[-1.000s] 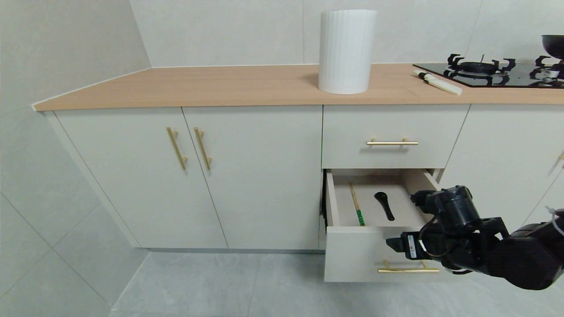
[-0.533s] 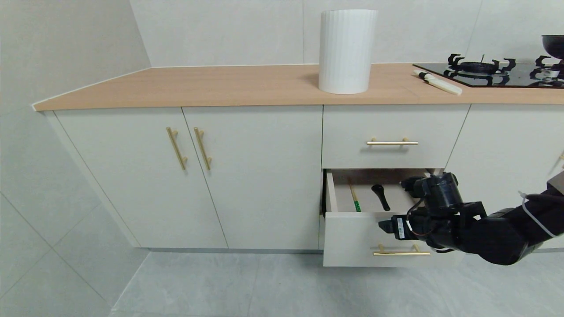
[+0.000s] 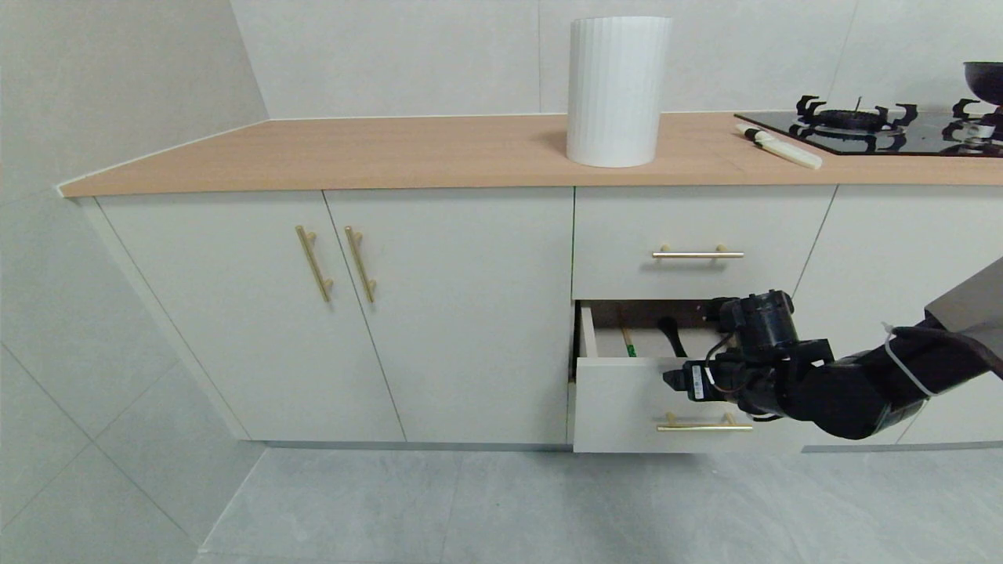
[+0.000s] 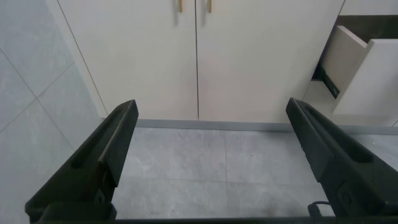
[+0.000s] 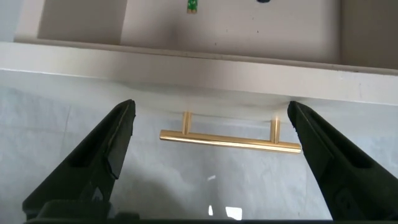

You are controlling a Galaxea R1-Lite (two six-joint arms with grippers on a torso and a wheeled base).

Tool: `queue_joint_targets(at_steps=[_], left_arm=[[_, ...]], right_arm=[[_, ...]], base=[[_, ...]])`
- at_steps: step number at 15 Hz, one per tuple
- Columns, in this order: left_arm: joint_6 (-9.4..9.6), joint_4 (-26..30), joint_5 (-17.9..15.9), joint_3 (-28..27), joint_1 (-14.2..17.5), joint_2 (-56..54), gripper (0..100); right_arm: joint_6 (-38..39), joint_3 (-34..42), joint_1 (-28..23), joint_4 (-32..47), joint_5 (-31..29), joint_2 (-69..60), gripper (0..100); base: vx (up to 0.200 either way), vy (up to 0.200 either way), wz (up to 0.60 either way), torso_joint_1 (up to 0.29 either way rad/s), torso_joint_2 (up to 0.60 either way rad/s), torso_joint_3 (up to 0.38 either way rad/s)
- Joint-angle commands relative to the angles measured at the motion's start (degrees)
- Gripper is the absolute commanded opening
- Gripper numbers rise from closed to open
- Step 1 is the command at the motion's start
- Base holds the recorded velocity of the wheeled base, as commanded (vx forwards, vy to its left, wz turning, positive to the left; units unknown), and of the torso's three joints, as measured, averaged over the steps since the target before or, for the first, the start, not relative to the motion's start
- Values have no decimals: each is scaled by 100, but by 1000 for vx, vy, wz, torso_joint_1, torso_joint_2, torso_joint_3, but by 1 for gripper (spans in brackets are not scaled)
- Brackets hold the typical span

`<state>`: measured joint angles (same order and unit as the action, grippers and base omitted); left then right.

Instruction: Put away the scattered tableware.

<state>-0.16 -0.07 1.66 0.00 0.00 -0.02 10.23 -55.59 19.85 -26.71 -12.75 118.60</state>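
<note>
Here's the right gripper (image 5: pixel 211 158), squared up to the front of the lower drawer (image 3: pixel 619 399). Its fingers (image 5: pixel 99 162) are spread wide with nothing in them, and the brass handle (image 5: pixel 230 142) sits below them; whether a tip touches the panel, I cannot tell. The drawer stands partly out beneath the shut upper drawer (image 3: pixel 697 235). Inside it, the chopsticks (image 3: pixel 627 341) with the green end lie toward the left side, and the black spoon (image 3: pixel 672 337) lies near them on the right, apart from them. Both sit behind the drawer front, beyond the fingers and not between them. Up on the countertop (image 3: pixel 353 153) a tall white ribbed cylinder (image 3: pixel 617 90) stands upright, and a pale utensil (image 3: pixel 777 146) lies just beside the hob (image 3: pixel 862 129). Over on the other side, the left gripper (image 4: pixel 211 158) hangs low above the grey floor tiles (image 4: pixel 186 149) with its fingers (image 4: pixel 102 158) wide apart and empty, facing the closed cabinet doors (image 4: pixel 249 56).
</note>
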Motion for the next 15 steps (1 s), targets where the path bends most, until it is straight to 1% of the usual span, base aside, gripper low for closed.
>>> queue_joint_targets(at_steps=[1,3,6,7,10,15], left_arm=[[-2,-1,1,0,0,2,100],[-2,-1,1,0,0,2,100],[-2,-1,1,0,0,2,100],[-2,-1,1,0,0,2,100],[-2,-1,1,0,0,2,100],[-2,-1,1,0,0,2,100]], right_arm=[[-3,-180,-69,8,1,190,100],[-197,-532,-165,-1,1,453,100],[-197,-875,-200,-1,1,691,100],[-188,-1165,-297,-1,1,919,100],[-188,-1560,-411,-10,-8,1192,100],[-205,-2246,-420,-1,-17,1569,100]], base=[[0,0,0,0,0,0],[0,0,0,0,0,0],[0,0,0,0,0,0],[0,0,0,0,0,0],[0,0,0,0,0,0],[0,0,0,0,0,0]])
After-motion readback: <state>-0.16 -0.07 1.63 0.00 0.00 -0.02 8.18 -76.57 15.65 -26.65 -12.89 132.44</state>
